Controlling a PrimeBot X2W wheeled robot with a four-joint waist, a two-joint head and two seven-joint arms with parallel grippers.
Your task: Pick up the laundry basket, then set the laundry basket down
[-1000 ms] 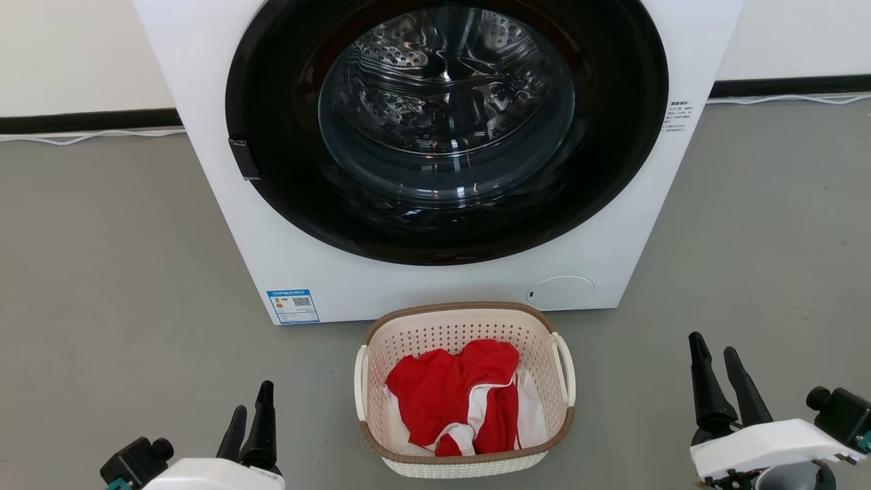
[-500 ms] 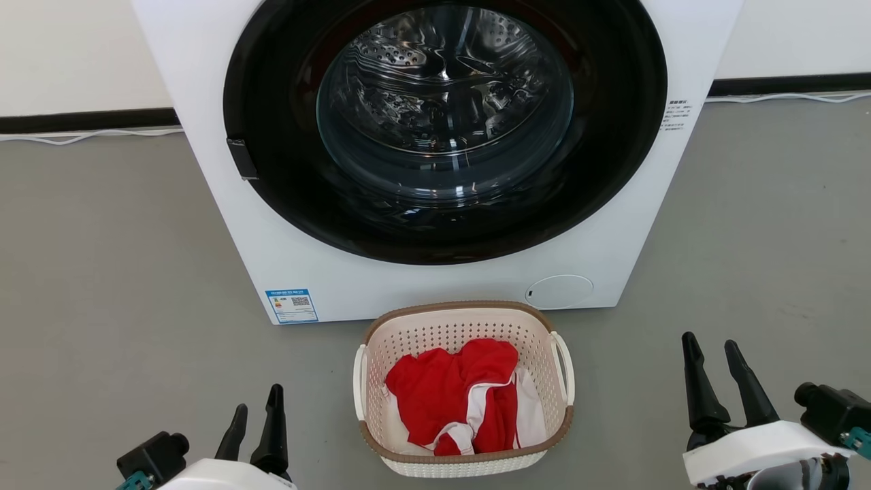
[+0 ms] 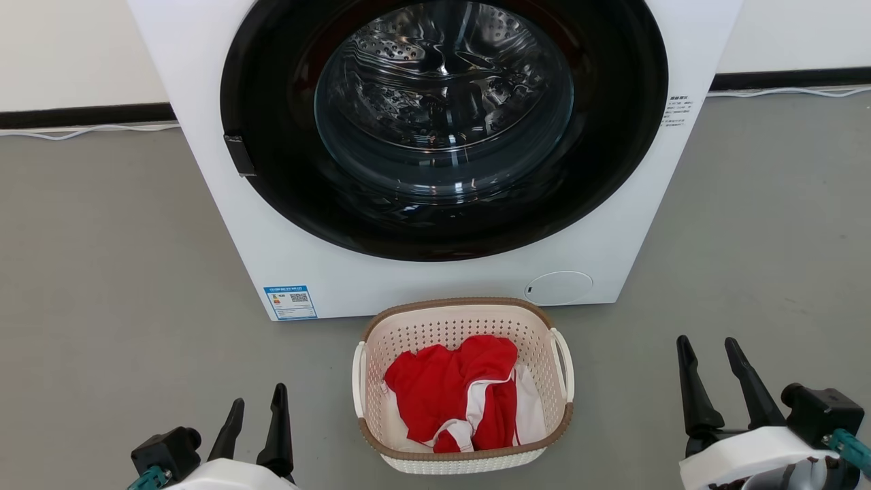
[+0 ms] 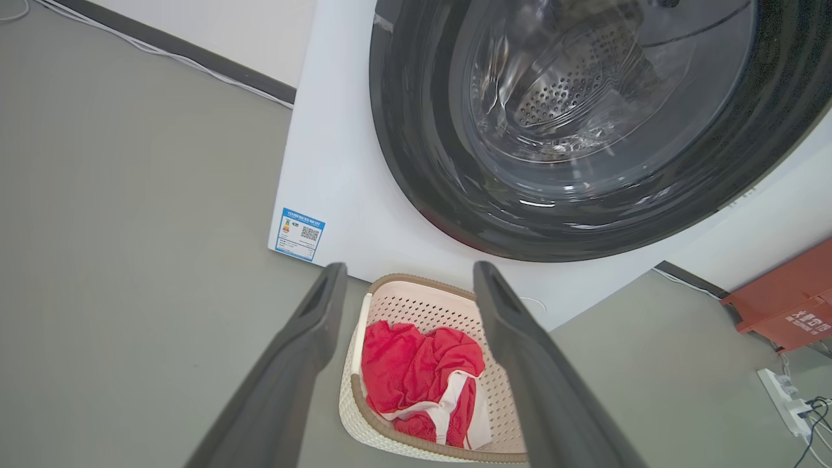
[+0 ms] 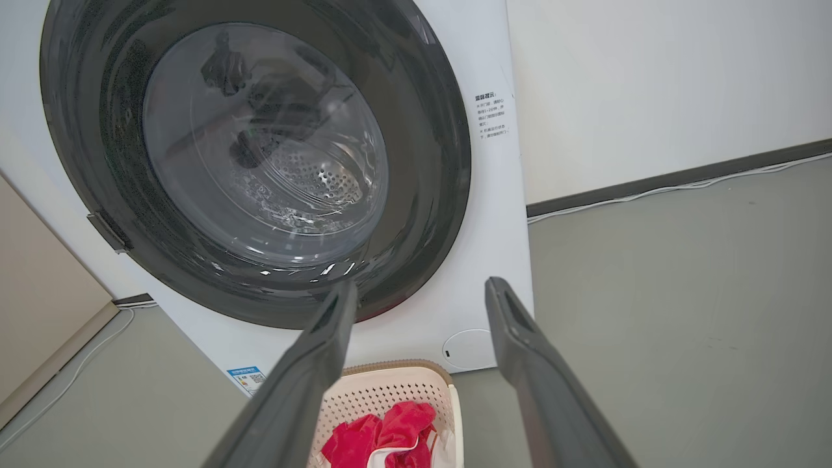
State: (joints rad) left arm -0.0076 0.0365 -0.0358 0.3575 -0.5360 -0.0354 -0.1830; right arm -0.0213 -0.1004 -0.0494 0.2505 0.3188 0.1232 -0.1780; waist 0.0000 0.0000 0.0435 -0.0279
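Left tool (image 3: 258,396) spread, cream perforated laundry basket (image 3: 463,323), brown rim

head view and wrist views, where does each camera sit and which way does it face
Head view: on the head, facing forward and down at the washer and laundry basket; open left gripper lower left, open right gripper lower right.
Left wrist view: on the left wrist, looking along its fingers down at the basket.
Right wrist view: on the right wrist, along its fingers at the washer.
Shared: all three show washer and basket.
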